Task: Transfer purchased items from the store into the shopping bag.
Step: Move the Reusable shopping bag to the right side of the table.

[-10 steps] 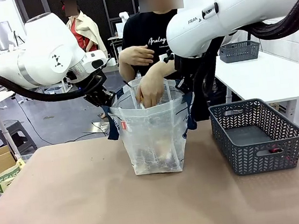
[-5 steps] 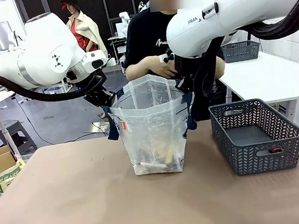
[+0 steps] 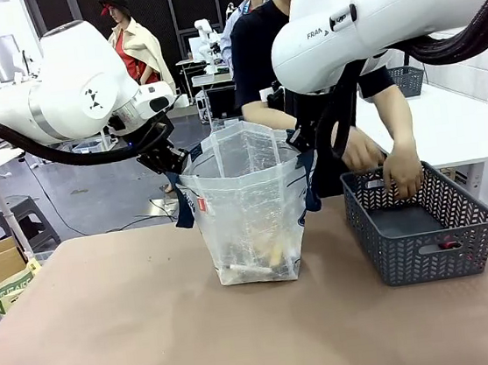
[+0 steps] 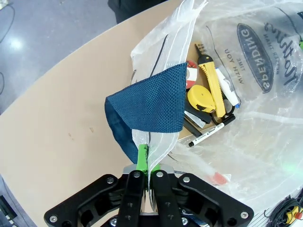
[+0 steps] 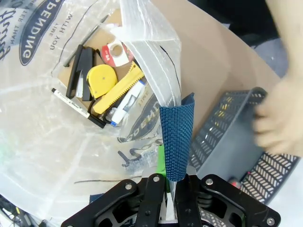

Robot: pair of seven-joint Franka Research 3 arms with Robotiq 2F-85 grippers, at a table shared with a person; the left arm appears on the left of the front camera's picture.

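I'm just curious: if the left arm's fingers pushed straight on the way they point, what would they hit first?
The blue strap of the bag that the left fingers pinch, folded right ahead of them. Beyond it, probably the yellow tape measure inside, though depth is unclear.

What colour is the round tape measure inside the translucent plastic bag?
Yellow. The tape measure shows best in the left wrist view.

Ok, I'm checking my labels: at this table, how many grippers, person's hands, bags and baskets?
Grippers: 2, left gripper and right gripper
Person's hands: 2
Shopping bag: 1
Grey basket: 1
Total: 6
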